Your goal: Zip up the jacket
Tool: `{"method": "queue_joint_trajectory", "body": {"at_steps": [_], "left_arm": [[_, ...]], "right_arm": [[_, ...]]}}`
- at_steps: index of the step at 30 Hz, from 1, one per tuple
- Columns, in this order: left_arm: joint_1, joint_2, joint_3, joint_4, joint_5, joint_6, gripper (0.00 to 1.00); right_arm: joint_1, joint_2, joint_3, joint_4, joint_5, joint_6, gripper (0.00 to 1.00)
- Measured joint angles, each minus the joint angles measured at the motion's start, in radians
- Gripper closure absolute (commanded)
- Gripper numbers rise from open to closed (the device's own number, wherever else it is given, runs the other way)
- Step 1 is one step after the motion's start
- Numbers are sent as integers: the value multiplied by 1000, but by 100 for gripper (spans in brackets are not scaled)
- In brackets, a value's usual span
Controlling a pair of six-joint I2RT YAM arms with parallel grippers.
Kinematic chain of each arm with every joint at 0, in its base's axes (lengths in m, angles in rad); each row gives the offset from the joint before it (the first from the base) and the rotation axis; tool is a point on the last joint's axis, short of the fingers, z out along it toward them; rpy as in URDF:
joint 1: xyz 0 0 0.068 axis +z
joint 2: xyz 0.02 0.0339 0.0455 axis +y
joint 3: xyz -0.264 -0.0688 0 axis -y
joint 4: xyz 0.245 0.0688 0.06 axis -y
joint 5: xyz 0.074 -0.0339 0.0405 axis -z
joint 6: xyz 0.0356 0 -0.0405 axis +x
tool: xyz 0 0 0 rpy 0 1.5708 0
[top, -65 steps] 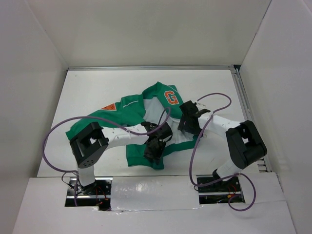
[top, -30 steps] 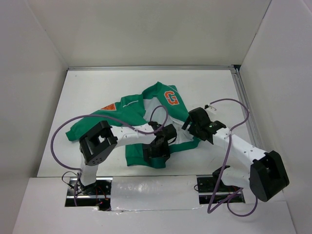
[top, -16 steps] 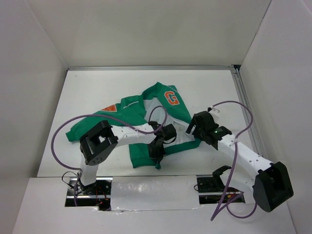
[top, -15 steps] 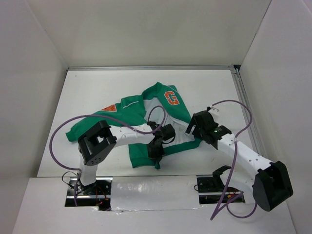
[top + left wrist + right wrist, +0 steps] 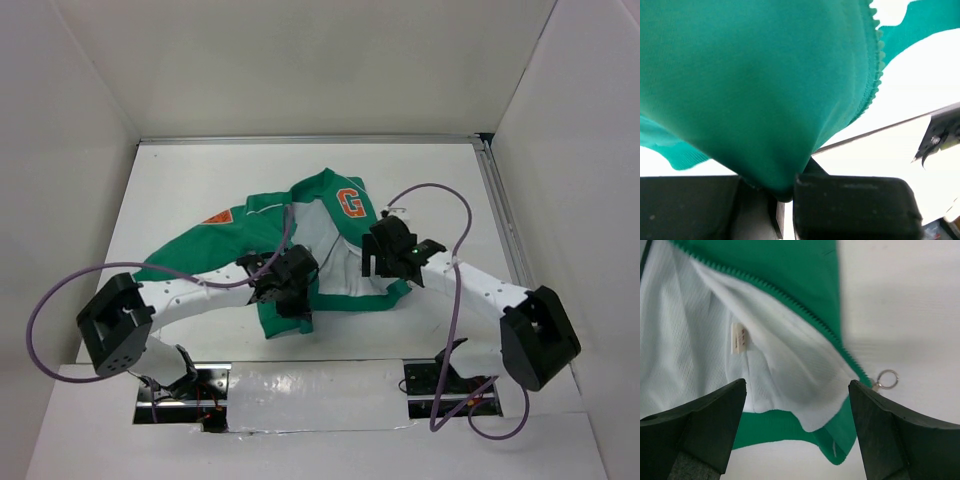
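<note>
The green jacket [image 5: 300, 215] lies open on the white table [image 5: 180, 180], orange "G" patch [image 5: 350, 203] up and white lining [image 5: 335, 262] showing. My left gripper [image 5: 297, 303] is shut on a fold of the jacket's green front panel near the hem; in the left wrist view the fabric [image 5: 765, 100] hangs pinched between the fingers [image 5: 850, 205], with a zipper-tooth edge [image 5: 876, 60] at the right. My right gripper [image 5: 375, 262] is open and empty just above the lining [image 5: 790, 365]. The zipper pull ring [image 5: 887, 379] lies on the table by the right front edge.
White walls enclose the table on three sides. A metal rail [image 5: 500, 210] runs along the right edge. Purple cables [image 5: 430, 190] loop above both arms. An orange shoulder patch [image 5: 218, 216] marks the left sleeve. A small white label [image 5: 737, 338] is sewn into the lining.
My left arm has swung out to the left, and its gripper has lifted the green panel. My right gripper has moved up over the lining.
</note>
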Motion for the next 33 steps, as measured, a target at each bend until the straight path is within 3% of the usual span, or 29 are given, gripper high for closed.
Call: {"method": "queue_joint_trajectory", "body": {"at_steps": [5, 6, 10, 13, 24, 33], "left_arm": [[65, -102, -134, 122, 68, 119, 100], [80, -122, -160, 145, 85, 140, 100], [144, -204, -248, 223, 162, 215, 100], [182, -222, -258, 230, 180, 233, 100], [251, -222, -258, 222, 229, 254, 100], [250, -261, -263, 211, 258, 248, 96]], "right_arm": [[62, 103, 33, -3, -11, -53, 11], [65, 128, 42, -3, -10, -57, 16], [65, 233, 87, -18, 19, -68, 84], [59, 282, 128, -57, 72, -21, 100], [-166, 319, 384, -391, 385, 247, 100], [-298, 359, 496, -540, 463, 341, 100]]}}
